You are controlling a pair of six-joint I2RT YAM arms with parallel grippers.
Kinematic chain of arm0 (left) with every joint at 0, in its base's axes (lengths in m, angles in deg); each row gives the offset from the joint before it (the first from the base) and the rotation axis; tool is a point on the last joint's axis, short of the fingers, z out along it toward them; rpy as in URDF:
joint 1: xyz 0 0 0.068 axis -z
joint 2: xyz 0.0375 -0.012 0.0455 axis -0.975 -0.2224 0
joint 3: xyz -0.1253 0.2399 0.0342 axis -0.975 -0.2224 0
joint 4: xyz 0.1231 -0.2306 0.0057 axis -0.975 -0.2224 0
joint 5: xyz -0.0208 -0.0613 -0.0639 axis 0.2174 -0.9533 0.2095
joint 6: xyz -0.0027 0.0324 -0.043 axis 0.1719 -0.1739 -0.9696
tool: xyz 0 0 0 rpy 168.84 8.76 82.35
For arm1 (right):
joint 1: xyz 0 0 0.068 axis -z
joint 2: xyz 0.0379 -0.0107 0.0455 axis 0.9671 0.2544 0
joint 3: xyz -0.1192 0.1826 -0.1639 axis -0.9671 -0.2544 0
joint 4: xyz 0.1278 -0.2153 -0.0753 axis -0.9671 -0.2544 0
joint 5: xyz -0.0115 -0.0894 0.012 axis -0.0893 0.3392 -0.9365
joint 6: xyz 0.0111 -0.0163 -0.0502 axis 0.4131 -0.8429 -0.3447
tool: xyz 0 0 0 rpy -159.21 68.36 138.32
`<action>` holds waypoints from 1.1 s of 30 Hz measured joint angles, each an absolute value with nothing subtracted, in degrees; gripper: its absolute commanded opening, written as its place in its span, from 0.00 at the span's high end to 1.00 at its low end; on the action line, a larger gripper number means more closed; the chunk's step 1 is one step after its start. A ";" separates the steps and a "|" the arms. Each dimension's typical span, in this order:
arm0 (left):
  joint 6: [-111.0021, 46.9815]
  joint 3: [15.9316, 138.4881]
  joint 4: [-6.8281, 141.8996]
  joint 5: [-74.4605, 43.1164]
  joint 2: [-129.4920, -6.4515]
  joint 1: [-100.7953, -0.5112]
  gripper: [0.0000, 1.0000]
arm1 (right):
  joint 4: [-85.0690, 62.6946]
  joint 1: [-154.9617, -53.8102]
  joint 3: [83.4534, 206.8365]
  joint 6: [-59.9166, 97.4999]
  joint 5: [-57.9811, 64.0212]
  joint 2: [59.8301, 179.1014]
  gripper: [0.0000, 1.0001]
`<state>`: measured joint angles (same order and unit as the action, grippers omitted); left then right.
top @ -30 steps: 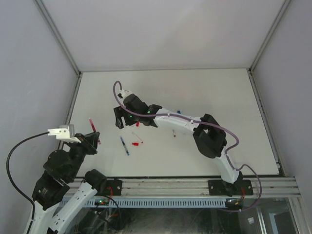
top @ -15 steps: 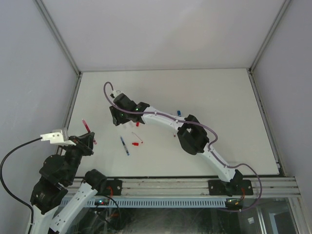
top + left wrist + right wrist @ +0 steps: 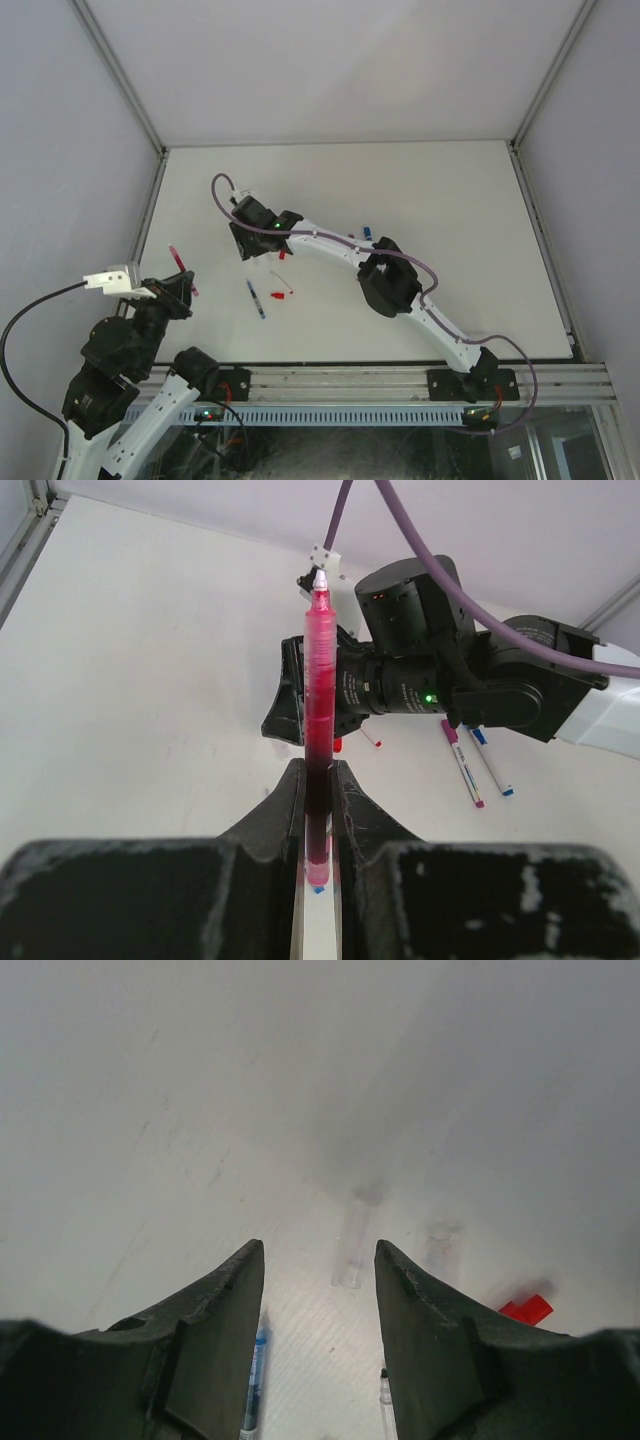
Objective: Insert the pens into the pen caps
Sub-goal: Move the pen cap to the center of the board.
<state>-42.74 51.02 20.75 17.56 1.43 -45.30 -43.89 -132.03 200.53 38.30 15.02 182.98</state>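
My left gripper (image 3: 318, 765) is shut on a red pen (image 3: 318, 680) that stands upright between its jaws, white tip up. From above, that left gripper (image 3: 182, 288) hovers over the table's left edge. My right gripper (image 3: 243, 247) hangs low over the table further back, open, with nothing between its fingers. In its wrist view the right gripper (image 3: 320, 1248) points at a short clear cap (image 3: 352, 1245) lying just beyond its fingertips. A second clear cap (image 3: 438, 1248) and a red cap (image 3: 526, 1309) lie to the right. A blue pen (image 3: 254, 1370) lies by the left finger.
More pens lie on the white table (image 3: 440, 200): a blue pen (image 3: 256, 298), a red-ended pen (image 3: 283, 283) and a small blue cap (image 3: 367, 231). The left wrist view shows a magenta pen (image 3: 462, 763) beside a blue one (image 3: 490, 763). Metal frame rails (image 3: 150, 200) and walls bound the table.
My right arm has reached further left and back, and its jaws have narrowed. My left gripper has shifted slightly left and nearer with the red pen still in it.
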 measured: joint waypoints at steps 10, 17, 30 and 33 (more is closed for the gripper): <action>-42.74 51.02 20.75 17.60 1.41 -45.30 1.00 | -46.10 -132.03 202.72 38.33 15.94 185.38 0.50; -42.76 51.02 20.75 17.71 1.41 -45.30 1.00 | -46.97 -132.03 203.18 38.39 16.29 185.86 0.55; -42.74 51.02 20.75 17.74 1.39 -45.30 1.00 | -48.17 -132.01 204.16 38.54 16.25 187.79 0.69; -42.76 51.02 20.75 17.74 1.35 -45.32 1.00 | -48.42 -132.03 204.27 38.59 16.29 187.85 0.70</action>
